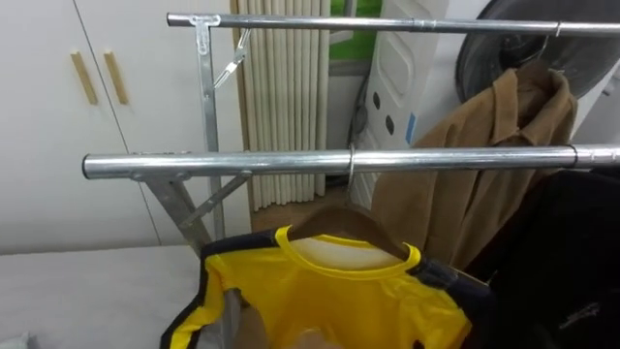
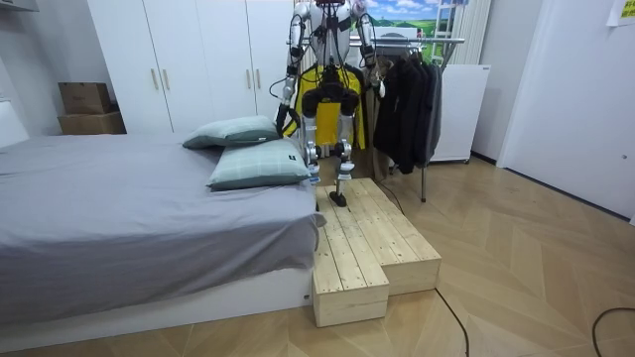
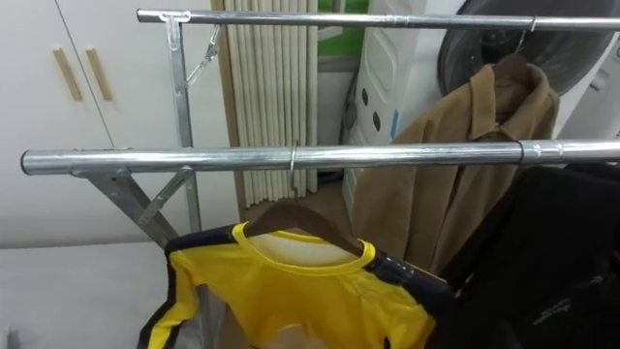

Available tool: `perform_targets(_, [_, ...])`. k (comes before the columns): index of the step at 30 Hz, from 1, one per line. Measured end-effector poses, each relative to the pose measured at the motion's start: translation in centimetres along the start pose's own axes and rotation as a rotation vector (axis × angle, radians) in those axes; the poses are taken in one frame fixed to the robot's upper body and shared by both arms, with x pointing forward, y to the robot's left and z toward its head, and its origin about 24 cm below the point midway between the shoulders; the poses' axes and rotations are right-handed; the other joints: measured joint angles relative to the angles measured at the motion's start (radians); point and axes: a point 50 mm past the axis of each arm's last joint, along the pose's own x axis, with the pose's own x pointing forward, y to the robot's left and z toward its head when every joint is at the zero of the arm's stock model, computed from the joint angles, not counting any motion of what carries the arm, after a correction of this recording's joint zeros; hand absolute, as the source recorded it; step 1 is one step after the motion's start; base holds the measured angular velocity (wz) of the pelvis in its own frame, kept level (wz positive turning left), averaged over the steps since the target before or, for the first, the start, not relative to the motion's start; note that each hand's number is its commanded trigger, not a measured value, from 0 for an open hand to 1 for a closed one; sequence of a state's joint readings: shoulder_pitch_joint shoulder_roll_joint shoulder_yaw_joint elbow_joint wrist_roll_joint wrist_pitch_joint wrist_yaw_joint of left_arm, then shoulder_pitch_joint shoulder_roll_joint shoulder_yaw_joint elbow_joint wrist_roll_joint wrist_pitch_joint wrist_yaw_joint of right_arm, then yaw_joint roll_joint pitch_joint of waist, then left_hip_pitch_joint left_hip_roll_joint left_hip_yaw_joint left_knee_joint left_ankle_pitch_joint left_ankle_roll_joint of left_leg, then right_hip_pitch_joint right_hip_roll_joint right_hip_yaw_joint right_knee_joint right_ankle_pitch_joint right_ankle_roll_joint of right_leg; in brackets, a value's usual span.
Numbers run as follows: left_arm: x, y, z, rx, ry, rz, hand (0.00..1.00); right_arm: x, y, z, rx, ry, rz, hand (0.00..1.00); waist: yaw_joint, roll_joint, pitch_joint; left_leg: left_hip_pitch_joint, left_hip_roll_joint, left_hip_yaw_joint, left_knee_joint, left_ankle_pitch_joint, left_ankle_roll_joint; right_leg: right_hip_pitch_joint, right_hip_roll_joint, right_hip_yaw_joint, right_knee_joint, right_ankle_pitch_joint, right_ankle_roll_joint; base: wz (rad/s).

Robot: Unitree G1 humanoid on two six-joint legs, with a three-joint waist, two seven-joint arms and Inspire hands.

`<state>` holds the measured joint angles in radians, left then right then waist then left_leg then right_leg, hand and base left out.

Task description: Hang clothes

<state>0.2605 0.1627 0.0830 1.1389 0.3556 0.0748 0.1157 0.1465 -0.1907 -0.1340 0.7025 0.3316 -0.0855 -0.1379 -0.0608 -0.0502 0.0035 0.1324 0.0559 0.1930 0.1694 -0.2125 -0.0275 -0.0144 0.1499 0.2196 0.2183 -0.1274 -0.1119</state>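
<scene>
A yellow shirt [image 1: 329,291] with black trim hangs on a brown wooden hanger [image 1: 339,225]. The hanger's metal hook [image 1: 351,163] sits over the near silver rail [image 1: 223,165] of the clothes rack. In the room view I stand on a wooden platform [image 2: 367,248], facing the rack, with the yellow shirt [image 2: 310,79] in front of my body. My left hand [image 2: 282,111] is low at the shirt's edge on the room view's left. My right hand [image 2: 375,71] is raised on the other side. Both are too small to read.
A brown coat [image 1: 484,165] hangs from the far rail [image 1: 387,23], and black garments [image 1: 572,262] hang at the right of the near rail. White wardrobe doors [image 1: 97,78] stand to the left. A grey bed [image 2: 129,218] with pillows [image 2: 258,164] lies beside the platform.
</scene>
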Motion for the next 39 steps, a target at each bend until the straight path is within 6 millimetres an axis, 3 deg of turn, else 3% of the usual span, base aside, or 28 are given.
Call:
perform_targets(6, [0.0,0.0,-0.3,0.003,0.007,-0.015,0.00,-1.0,-1.6,-3.6,-0.023,0.132,-0.025,0.00,-0.021,0.004,0.0003,0.000,0.000,0.006,0.000,0.000,0.000,-0.003,0.000,0.000,0.003,0.000,0.000,-0.01])
perform_targets(12, [0.0,0.0,-0.3,0.004,0.006,-0.018,0.00,-2.3,-2.5,-7.1,-0.054,0.279,0.005,0.00,-0.018,0.011,0.0017,0.002,0.001,0.010,0.000,0.000,0.000,-0.003,0.003,0.007,0.007,0.001,0.000,-0.03])
perform_targets(19, [0.0,-0.2,-0.2,0.005,0.005,-0.024,0.00,-3.7,-1.0,-9.8,-0.066,0.377,0.110,0.00,-0.016,0.024,0.0074,-0.002,0.007,0.025,-0.004,-0.009,-0.004,-0.012,0.012,0.020,0.004,0.003,0.012,-0.06])
perform_targets(23, [0.0,-0.3,0.0,0.006,0.000,-0.027,0.00,-4.3,-0.6,-10.7,-0.105,0.424,0.162,0.00,-0.011,0.035,0.0037,-0.009,0.009,0.034,-0.004,-0.016,-0.003,-0.023,0.008,-0.001,0.003,0.017,0.000,-0.05])
perform_targets(39, [0.0,-1.1,0.4,-0.008,0.032,-0.084,0.00,-6.0,-1.4,-13.6,0.019,0.630,0.136,0.00,-0.016,0.055,0.0031,-0.005,0.008,-0.003,0.002,-0.017,-0.004,0.000,0.006,-0.001,-0.014,0.009,-0.001,0.04])
